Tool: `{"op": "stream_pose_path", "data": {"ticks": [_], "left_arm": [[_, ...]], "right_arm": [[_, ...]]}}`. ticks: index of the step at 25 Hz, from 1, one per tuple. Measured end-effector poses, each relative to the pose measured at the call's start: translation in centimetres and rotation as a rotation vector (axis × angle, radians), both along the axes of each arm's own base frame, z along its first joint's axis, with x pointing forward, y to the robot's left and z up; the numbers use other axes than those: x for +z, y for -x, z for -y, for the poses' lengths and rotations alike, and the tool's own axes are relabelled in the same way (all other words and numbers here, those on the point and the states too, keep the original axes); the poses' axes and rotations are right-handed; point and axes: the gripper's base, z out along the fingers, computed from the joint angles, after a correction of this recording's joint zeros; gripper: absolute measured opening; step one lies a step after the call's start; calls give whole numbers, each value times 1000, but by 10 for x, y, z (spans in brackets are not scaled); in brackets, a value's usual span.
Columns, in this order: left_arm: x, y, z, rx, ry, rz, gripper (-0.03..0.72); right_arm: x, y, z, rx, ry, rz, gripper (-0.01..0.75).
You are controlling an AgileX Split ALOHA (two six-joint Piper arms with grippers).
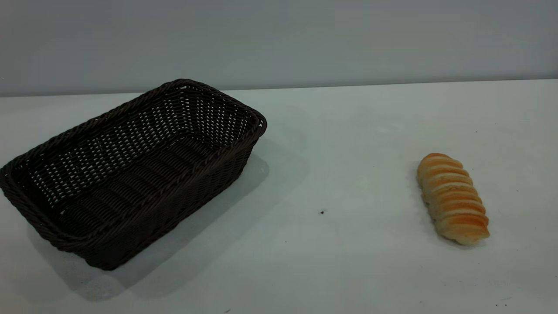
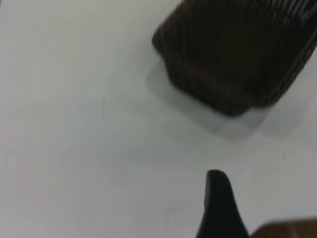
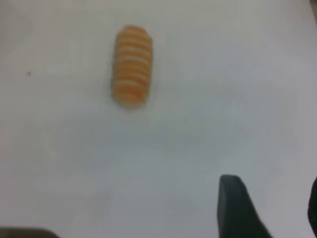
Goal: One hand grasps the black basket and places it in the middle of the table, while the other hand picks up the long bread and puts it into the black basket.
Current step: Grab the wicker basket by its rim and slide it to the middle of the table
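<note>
The black basket (image 1: 130,174) stands empty on the left of the white table (image 1: 340,144), set at an angle. It also shows in the left wrist view (image 2: 237,54). The long bread (image 1: 452,198) lies ridged side up on the right of the table, and shows in the right wrist view (image 3: 132,66). Neither arm appears in the exterior view. My left gripper (image 2: 220,208) hovers over bare table, apart from the basket. My right gripper (image 3: 271,191) is open and empty over bare table, well short of the bread.
A grey wall (image 1: 279,39) runs behind the table's far edge. A wide bare stretch of table lies between basket and bread, with a tiny dark speck (image 1: 322,212) on it.
</note>
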Motion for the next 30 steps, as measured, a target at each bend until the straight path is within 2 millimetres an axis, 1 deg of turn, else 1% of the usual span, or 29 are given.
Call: {"op": "stream_pose_path", "data": {"ticks": [2, 3, 6, 10, 12, 15, 18, 20, 22, 26, 30], "left_arm": [[4, -1, 3, -9, 44, 27, 544], [5, -3, 4, -4, 64, 8, 544], [6, -21, 6, 12, 77, -97, 544], [14, -63, 10, 38, 89, -212, 544], [15, -91, 12, 73, 101, -296, 544], [10, -134, 12, 204, 141, -418, 544], [-2, -174, 11, 376, 176, -518, 544], [-15, -199, 11, 448, 185, -568, 544], [-33, -221, 13, 504, 197, -629, 544], [-67, -254, 18, 565, 216, -707, 544], [-90, -278, 23, 603, 269, -724, 544]], "right_arm": [[6, -4, -1, 15, -7, 27, 335], [8, -8, -2, 21, -16, 27, 340], [12, -27, -4, 49, -31, -16, 366], [15, -60, -6, 95, -53, -104, 434], [14, -77, -8, 117, -67, -134, 469], [11, -96, -9, 141, -77, -150, 510], [7, -107, -8, 151, -69, -166, 524], [6, -110, -8, 154, -62, -165, 525], [7, -111, -8, 159, -54, -155, 526], [7, -111, -8, 159, -55, -151, 528], [7, -112, -8, 158, -57, -146, 528]]}}
